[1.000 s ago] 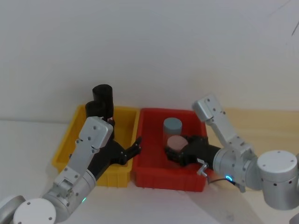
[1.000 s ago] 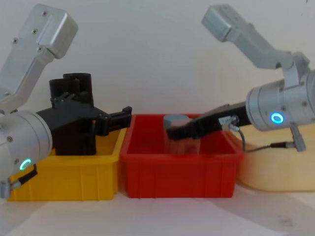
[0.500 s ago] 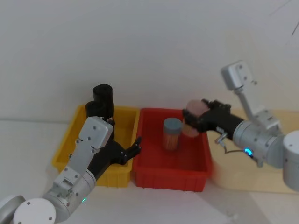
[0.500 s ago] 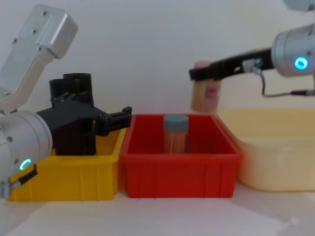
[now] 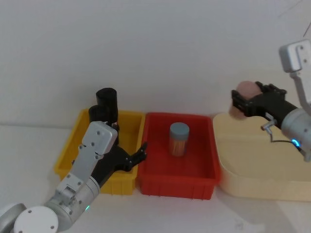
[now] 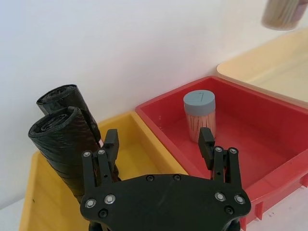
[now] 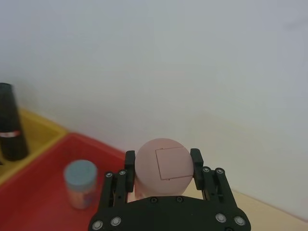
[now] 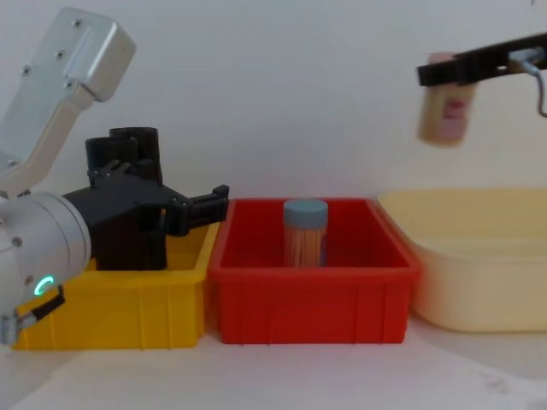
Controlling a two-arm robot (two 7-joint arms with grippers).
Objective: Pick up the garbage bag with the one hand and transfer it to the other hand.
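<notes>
Two black rolls stand in the yellow bin [image 5: 68, 155]. The nearer one, with no label showing, is the garbage bag [image 5: 98, 115] [image 6: 57, 139] [image 8: 102, 152]. The rear roll [image 5: 107, 98] [image 7: 9, 120] carries a red-and-white label. My left gripper [image 5: 138, 154] [image 6: 159, 139] [image 8: 214, 201] hangs open and empty over the yellow bin's right side, with the garbage bag just outside one finger. High over the cream tray [image 5: 262, 170], my right gripper [image 5: 245, 103] [image 7: 162, 161] [image 8: 444, 73] is shut on a pink-lidded jar [image 8: 444, 111] [image 7: 162, 166].
A red bin [image 5: 194, 187] [image 8: 312, 299] sits between the yellow bin and the cream tray, holding a blue-lidded jar of sticks [image 5: 178, 138] [image 6: 199, 114] [image 8: 305, 231]. A white wall stands close behind the bins.
My right gripper lifted the pink-lidded jar out of the red bin and carried it up and rightward above the cream tray. The left arm has not moved.
</notes>
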